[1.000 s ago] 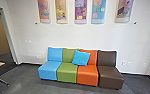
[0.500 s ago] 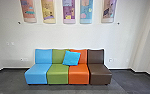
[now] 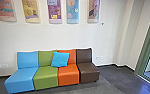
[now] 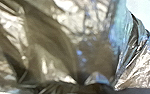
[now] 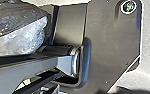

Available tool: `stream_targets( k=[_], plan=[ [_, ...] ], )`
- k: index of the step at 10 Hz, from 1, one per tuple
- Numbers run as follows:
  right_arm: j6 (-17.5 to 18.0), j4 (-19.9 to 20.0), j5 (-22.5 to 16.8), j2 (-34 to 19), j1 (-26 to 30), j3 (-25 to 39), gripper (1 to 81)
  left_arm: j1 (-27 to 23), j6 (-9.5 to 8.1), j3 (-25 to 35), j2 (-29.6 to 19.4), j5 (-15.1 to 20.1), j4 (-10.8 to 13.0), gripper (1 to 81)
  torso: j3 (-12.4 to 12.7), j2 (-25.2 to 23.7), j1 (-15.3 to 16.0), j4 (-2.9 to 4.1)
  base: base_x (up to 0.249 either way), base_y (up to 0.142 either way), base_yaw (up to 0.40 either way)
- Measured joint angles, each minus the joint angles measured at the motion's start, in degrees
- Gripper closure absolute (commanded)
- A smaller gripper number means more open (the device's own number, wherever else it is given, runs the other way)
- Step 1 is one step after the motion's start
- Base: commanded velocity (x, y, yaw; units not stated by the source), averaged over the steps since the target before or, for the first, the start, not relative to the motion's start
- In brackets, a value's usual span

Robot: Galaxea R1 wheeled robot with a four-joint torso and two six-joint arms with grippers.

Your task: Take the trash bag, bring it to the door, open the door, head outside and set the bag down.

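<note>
Shiny, crumpled plastic of the trash bag point(image 4: 48, 42) spreads across the left wrist view, close to that camera, gathered into dark folds low in the picture. In the right wrist view the bag point(image 5: 21, 37) shows as a dark and translucent bulge beside the robot's own jointed bar and dark plate. Whether the fingers of either hand are open or shut cannot be made out. At the right of the head view stands a green-framed glass door or window point(image 3: 147, 50), with bright light behind it.
A row of blue, green, orange and brown seats point(image 3: 46, 77) stands against the white wall, with a blue cushion point(image 3: 60, 59) on it. Colourful panels point(image 3: 55, 11) hang above. Dark grey floor point(image 3: 116, 77) runs right toward the green frame.
The camera has turned right: the doorway and table at the left have gone out of the head view, and the green-framed glass has come in at the right.
</note>
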Motion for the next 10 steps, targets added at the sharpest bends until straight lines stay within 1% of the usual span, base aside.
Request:
stream_targets(
  k=[6,10],
  plan=[
    [0.0,0.0,0.0,1.1,0.0,-1.3,1.0,0.0,0.0,0.0,0.0,0.0,0.0,81.1,0.0,0.0,0.0,0.0,0.0,0.0,-0.375],
    [0.0,0.0,0.0,1.1,0.0,-1.4,1.0,0.0,0.0,0.0,0.0,0.0,0.0,81.1,0.0,0.0,0.0,0.0,0.0,0.0,-0.301]
  ],
)
